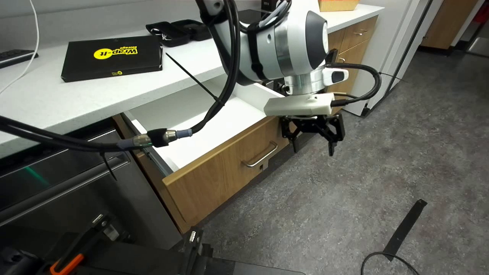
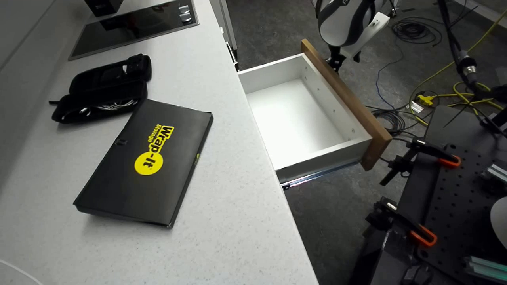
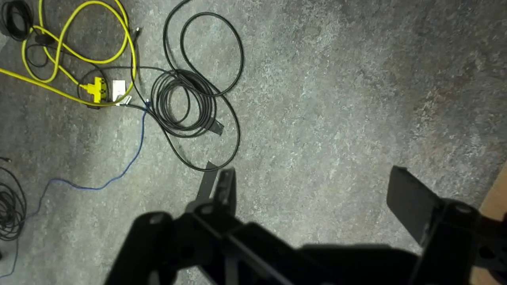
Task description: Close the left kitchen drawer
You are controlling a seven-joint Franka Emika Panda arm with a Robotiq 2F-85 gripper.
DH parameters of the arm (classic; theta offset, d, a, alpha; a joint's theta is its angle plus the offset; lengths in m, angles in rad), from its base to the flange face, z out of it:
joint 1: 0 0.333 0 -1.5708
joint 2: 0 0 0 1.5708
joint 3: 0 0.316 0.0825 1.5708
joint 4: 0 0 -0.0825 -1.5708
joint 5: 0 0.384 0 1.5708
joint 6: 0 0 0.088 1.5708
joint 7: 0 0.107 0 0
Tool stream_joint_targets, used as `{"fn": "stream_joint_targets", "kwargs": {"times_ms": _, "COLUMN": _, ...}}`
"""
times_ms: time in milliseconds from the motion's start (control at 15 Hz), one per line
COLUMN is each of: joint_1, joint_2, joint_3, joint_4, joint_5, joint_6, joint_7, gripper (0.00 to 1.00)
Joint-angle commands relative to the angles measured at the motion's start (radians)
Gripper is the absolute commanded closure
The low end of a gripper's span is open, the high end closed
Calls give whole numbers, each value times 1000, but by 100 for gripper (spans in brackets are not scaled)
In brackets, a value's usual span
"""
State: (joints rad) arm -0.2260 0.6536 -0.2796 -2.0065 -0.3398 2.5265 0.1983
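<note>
The left kitchen drawer, with a light oak front, a silver bar handle and a bare white interior, is pulled far out from under the counter. Its front's top edge also shows in an exterior view. My gripper points down just outside the front, near its far end, beyond the handle. In an exterior view the gripper is close to the front's outer face; I cannot tell whether it touches. In the wrist view the fingers are wide apart with only floor between them. A light wood strip shows at the right edge.
The white countertop overhangs the drawer and holds a black box and an open black case. A steel appliance stands beside the drawer. A black table with orange clamps stands opposite. Cables lie on the floor.
</note>
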Motion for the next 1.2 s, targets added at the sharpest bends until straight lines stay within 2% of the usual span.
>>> {"fn": "stream_joint_targets", "kwargs": {"times_ms": 0, "joint_1": 52, "joint_2": -18, "joint_3": 8, "joint_4": -1, "joint_5": 21, "joint_6": -13, "joint_7": -43, "gripper": 0}}
{"fn": "stream_joint_targets", "kwargs": {"times_ms": 333, "joint_1": 94, "joint_2": -34, "joint_3": 39, "joint_4": 12, "joint_5": 37, "joint_6": -32, "joint_7": -64, "gripper": 0}}
{"fn": "stream_joint_targets", "kwargs": {"times_ms": 600, "joint_1": 101, "joint_2": -46, "joint_3": 85, "joint_4": 31, "joint_5": 58, "joint_6": -44, "joint_7": -100, "gripper": 0}}
{"fn": "stream_joint_targets", "kwargs": {"times_ms": 667, "joint_1": 81, "joint_2": -57, "joint_3": 115, "joint_4": 26, "joint_5": 75, "joint_6": -56, "joint_7": -160, "gripper": 0}}
{"fn": "stream_joint_targets", "kwargs": {"times_ms": 733, "joint_1": 106, "joint_2": -25, "joint_3": 65, "joint_4": 24, "joint_5": 40, "joint_6": -8, "joint_7": -89, "gripper": 0}}
{"fn": "stream_joint_targets", "kwargs": {"times_ms": 1133, "joint_1": 109, "joint_2": -21, "joint_3": 62, "joint_4": 24, "joint_5": 42, "joint_6": -10, "joint_7": -95, "gripper": 0}}
